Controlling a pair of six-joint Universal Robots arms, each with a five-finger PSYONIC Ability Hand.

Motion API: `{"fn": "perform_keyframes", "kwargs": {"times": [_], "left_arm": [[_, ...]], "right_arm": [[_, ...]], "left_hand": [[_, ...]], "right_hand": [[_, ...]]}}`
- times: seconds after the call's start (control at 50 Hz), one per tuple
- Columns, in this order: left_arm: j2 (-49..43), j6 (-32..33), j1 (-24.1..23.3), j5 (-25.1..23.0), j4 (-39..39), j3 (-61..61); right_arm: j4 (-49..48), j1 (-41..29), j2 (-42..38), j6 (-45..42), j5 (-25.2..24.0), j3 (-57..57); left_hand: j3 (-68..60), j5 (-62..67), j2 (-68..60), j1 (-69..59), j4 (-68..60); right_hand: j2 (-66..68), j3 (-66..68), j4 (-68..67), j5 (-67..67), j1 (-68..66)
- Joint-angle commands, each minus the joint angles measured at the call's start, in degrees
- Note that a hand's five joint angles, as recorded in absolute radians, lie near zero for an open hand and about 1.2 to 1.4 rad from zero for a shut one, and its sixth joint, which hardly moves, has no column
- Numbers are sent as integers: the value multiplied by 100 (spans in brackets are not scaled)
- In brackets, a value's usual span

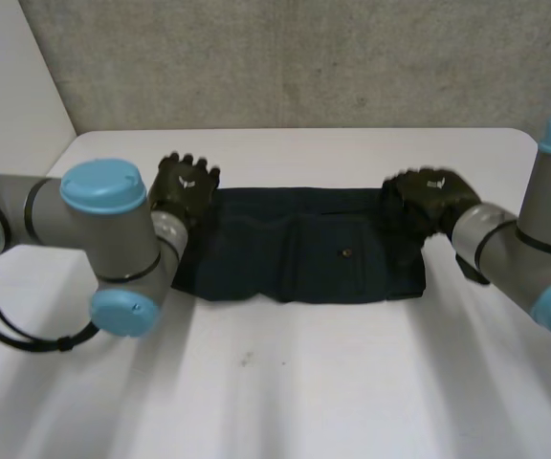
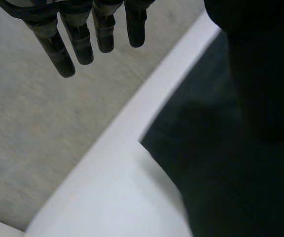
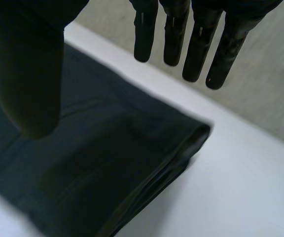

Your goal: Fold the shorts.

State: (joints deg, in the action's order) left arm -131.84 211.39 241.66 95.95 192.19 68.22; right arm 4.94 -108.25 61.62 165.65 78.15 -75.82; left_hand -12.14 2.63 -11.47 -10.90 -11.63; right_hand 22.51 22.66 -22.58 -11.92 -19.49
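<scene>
Table bears shorts between open left robot hand and open right robot hand.

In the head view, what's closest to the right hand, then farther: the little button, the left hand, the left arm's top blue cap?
From the right hand:
1. Button, on the shorts, toward that hand's side.
2. Left hand, at the shorts' far end.
3. Top blue cap, beyond the left hand, farthest.

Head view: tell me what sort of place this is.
Probably a robotics lab bench: a plain white table, a rough grey wall behind it, and dark shorts laid flat for handling.
</scene>
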Motion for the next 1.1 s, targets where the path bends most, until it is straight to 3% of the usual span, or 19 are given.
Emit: {"fn": "perform_keyframes", "kwargs": {"times": [0.02, 0.14, 0.32, 0.44, 0.52, 0.7, 0.84, 0.96, 1.1], "left_arm": [[-69, 34, 285, -182, 213, 438], [-561, 218, 566, -173, 292, 227], [-527, 421, 619, -226, 292, 349], [-53, 377, 558, -244, 284, 648], [378, 351, 523, -252, 284, 851], [1467, -53, 417, -252, 258, 1175], [2083, -528, 487, -252, 205, 1571], [2514, -669, 549, -340, 213, 2142], [2620, -704, 505, -472, 239, 2345]], "right_arm": [[-114, 119, -150, -7, -318, -583], [-677, 172, -396, -50, -292, -855], [-1187, 172, -651, -217, -196, -970], [-1346, 181, -809, -490, -28, -970], [-1373, 190, -845, -700, 77, -961], [-1258, 532, -467, -920, 121, -1066], [-777, 1111, 86, -2235, 139, -1234], [-406, 1104, 298, -3547, 183, -970], [-441, -459, 149, -4532, 95, -206]], "left_hand": [[143, -191, 75, 18, 91], [92, -141, 25, -32, 40], [109, -158, 42, -16, 57], [159, -208, 92, 35, 108], [193, -242, 126, 68, 141], [214, -263, 147, 90, 163], [214, -263, 147, 90, 163], [214, -263, 147, 90, 163], [214, -263, 147, 90, 163]], "right_hand": [[1045, 1030, -1038, -1104, -1347], [1281, 1266, -1274, -1340, -1583], [1398, 1383, -1391, -1457, -1700], [2439, 2425, -2433, -2499, -2742], [5737, 5722, -5730, -5796, -6039], [5749, 5734, -5742, -5808, -6051], [5749, 5734, -5742, -5808, -6051], [5749, 5734, -5742, -5808, -6051], [5749, 5734, -5742, -5808, -6051]]}}
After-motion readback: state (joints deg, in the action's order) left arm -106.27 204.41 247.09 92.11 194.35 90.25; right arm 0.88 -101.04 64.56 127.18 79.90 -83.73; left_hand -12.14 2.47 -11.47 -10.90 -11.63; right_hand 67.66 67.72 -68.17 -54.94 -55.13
